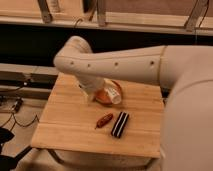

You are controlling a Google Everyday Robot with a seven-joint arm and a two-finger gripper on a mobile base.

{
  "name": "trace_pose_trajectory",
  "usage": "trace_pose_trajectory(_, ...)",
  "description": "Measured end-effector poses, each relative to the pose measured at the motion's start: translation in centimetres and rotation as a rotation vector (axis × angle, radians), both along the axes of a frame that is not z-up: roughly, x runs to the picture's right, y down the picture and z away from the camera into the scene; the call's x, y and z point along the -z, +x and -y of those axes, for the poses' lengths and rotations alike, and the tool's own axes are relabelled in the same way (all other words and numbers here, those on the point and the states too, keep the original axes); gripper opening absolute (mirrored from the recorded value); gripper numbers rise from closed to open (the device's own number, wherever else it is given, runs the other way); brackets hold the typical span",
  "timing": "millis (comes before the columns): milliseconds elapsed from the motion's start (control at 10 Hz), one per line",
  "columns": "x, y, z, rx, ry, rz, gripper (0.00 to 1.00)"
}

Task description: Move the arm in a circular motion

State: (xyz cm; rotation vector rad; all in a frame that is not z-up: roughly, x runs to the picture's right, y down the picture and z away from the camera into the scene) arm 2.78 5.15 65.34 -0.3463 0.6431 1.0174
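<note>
The thick cream-white arm with small dark dots reaches from the right across the view to an elbow bend at upper left. From there it turns down over the wooden table. Its small pale gripper hangs well above the table's back middle, just left of an orange bowl.
A pale container lies in the orange bowl. A reddish-brown item and a black striped item lie on the table's front middle. Cables run on the floor at left. A dark shelf and rail stand behind the table.
</note>
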Motion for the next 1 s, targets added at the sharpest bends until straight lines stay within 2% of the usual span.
trace_pose_trajectory(200, 0.3, 7.7, -2.5, -0.115, -0.022, -0.125, 0.80)
trace_pose_trajectory(300, 0.1, 11.6, -3.0, -0.172, -0.024, -0.194, 0.80)
trace_pose_trajectory(400, -0.3, 15.7, -2.9, -0.228, -0.019, -0.271, 0.80)
trace_pose_trajectory(500, -0.8, 18.4, -2.4, -0.262, -0.013, -0.326, 0.80)
trace_pose_trajectory(600, -1.9, 21.5, -0.9, -0.296, 0.003, -0.397, 0.80)
trace_pose_trajectory(700, -3.1, 23.0, 1.0, -0.310, 0.021, -0.446, 0.80)
trace_pose_trajectory(800, -4.6, 23.4, 3.5, -0.306, 0.043, -0.481, 0.80)
trace_pose_trajectory(900, -6.5, 21.8, 6.8, -0.282, 0.067, -0.492, 0.80)
trace_pose_trajectory(1000, -8.5, 17.9, 10.4, -0.239, 0.090, -0.469, 0.80)
